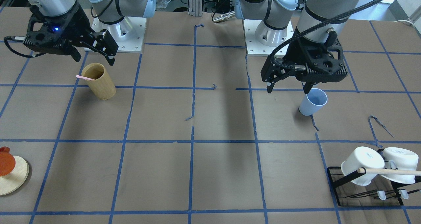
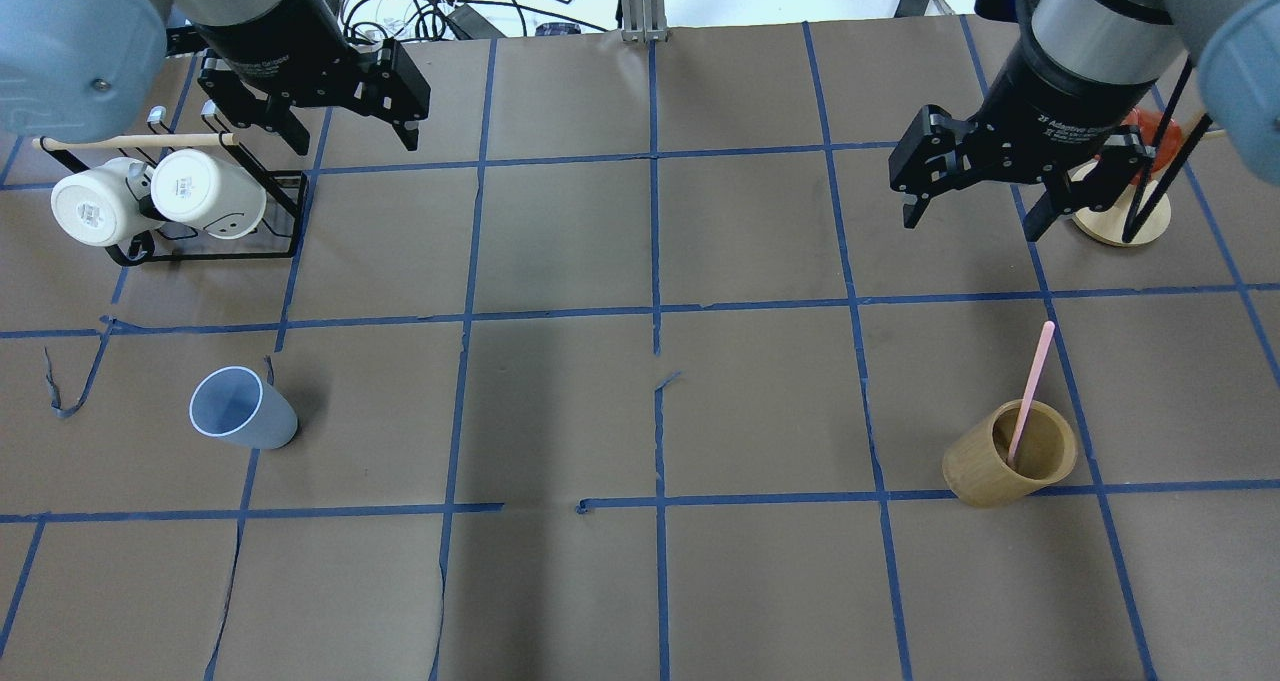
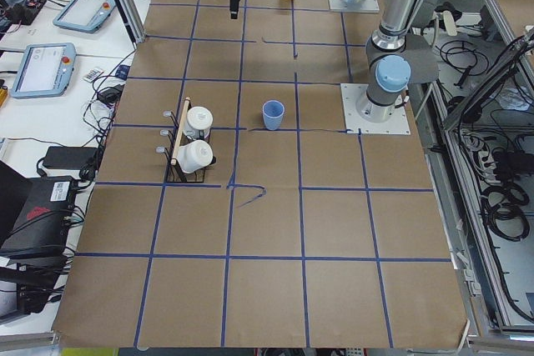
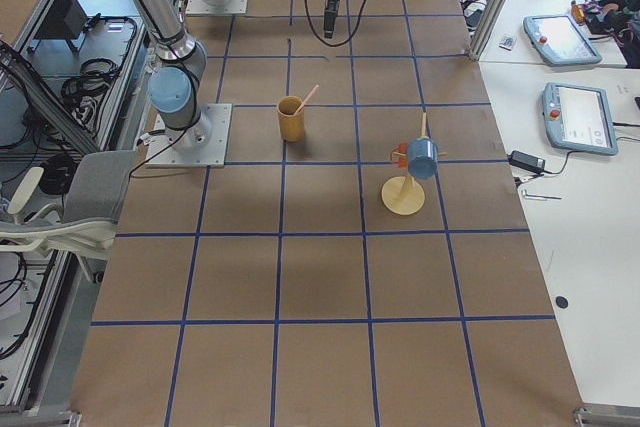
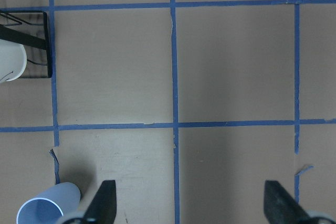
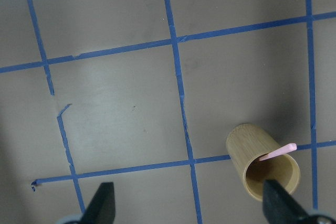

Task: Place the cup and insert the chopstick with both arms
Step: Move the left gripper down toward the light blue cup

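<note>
The light-blue cup stands upright on the table at the robot's left; it also shows in the front view and in the left wrist view. One pale pink chopstick leans inside the tan bamboo holder at the robot's right, and shows in the right wrist view. My left gripper is open and empty, raised above the table beyond the cup. My right gripper is open and empty, raised beyond the holder.
A black rack with two white mugs and a tan wooden dowel sits at the far left. A round wooden stand with a red piece is at the far right. Blue tape lines grid the brown table.
</note>
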`<act>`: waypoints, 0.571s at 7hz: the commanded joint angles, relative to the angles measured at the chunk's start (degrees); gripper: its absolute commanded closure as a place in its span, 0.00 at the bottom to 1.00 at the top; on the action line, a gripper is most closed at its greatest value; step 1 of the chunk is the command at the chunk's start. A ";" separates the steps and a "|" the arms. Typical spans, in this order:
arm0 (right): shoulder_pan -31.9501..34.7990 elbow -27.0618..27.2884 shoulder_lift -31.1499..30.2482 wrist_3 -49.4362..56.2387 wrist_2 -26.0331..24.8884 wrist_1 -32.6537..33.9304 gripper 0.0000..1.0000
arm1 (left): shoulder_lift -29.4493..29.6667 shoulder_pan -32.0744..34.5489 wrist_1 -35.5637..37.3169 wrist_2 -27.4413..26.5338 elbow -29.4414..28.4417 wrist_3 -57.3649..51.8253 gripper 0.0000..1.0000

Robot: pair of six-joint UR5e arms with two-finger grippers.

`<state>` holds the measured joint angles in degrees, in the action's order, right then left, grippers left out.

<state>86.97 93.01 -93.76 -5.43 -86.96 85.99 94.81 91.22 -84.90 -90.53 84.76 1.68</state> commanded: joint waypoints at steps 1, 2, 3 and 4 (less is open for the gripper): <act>0.04 -0.20 0.42 -0.02 -2.14 -0.56 0.00 | 0.11 0.01 -0.17 0.00 0.14 0.17 0.00; 0.04 -0.11 0.42 -0.02 -2.51 -0.56 0.00 | 0.11 -0.08 -0.17 0.09 0.14 -0.36 0.00; 0.04 0.15 0.33 -0.11 -2.60 -0.48 0.00 | -0.24 -0.08 -0.17 -0.09 0.66 -0.88 0.00; 0.04 -0.02 0.42 -0.20 -2.78 -0.30 0.00 | -0.15 -0.16 -0.17 -0.09 0.75 -0.89 0.00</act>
<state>87.01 93.03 -93.39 -5.53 -89.46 85.53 94.69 91.13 -85.08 -90.57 85.29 1.01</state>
